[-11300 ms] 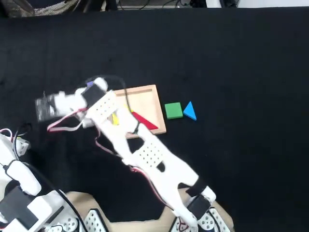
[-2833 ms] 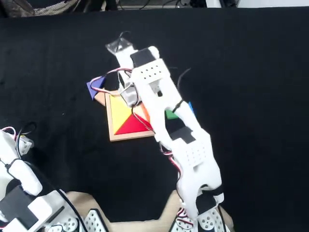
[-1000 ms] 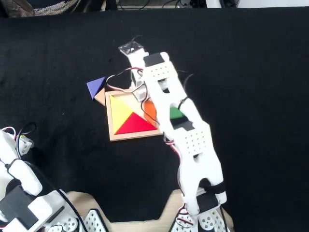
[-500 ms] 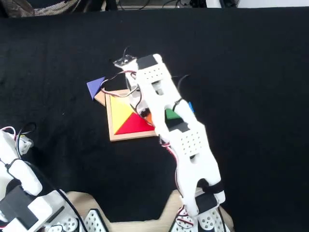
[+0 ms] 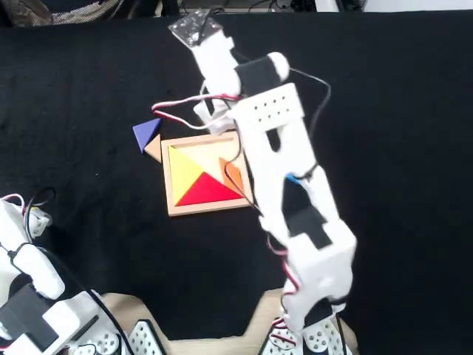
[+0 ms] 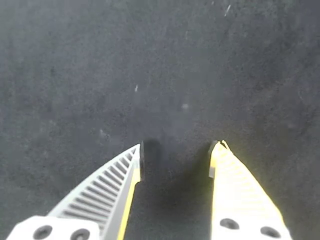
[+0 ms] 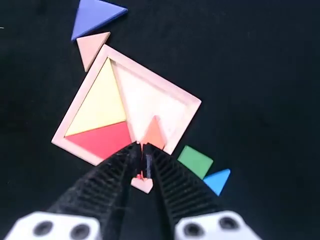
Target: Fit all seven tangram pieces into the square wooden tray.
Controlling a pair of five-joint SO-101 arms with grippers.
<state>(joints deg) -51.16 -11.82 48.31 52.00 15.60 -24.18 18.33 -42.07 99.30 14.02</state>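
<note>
Right end effector (image 7: 142, 150): jaws drawn together, a dark slit between the fingertips, nothing seen gripped. It hung above the tray's far edge. In the high view it (image 5: 194, 28) stood at the tray's far edge.

Left end effector (image 6: 175, 150): jaws spread apart and empty, over bare black table (image 6: 160, 60).

Orange piece (image 7: 154, 134) (image 5: 233, 174): inside the tray, pointed end showing. Its base was hidden behind the right fingers, so the full shape could not be told.

Red triangle (image 7: 102, 141) (image 5: 209, 192): seated in the tray, touching the yellow one.

Yellow triangle (image 7: 100, 107) (image 5: 185, 166): seated in the tray along one side.

Tray (image 7: 192, 102) (image 5: 199, 209): square, pale wood, about half its floor bare. Its right edge lay under the arm in the high view.

Peach triangle (image 7: 90, 47) (image 5: 154, 149): small, on the table just beside one tray corner.

Purple triangle (image 7: 95, 15) (image 5: 145, 133): on the table just beside the peach one, cut off at the wrist view's edge.

Green square (image 7: 195, 161): on the table just outside the tray's opposite side.

Blue triangle (image 7: 219, 180): small, just beside the green square. The high view showed a sliver of it (image 5: 293, 178) past the arm.

Right arm (image 5: 295, 185): white, crossing the table from its near edge.

Left arm (image 5: 29, 296): near-left corner, partly cut off.
</note>
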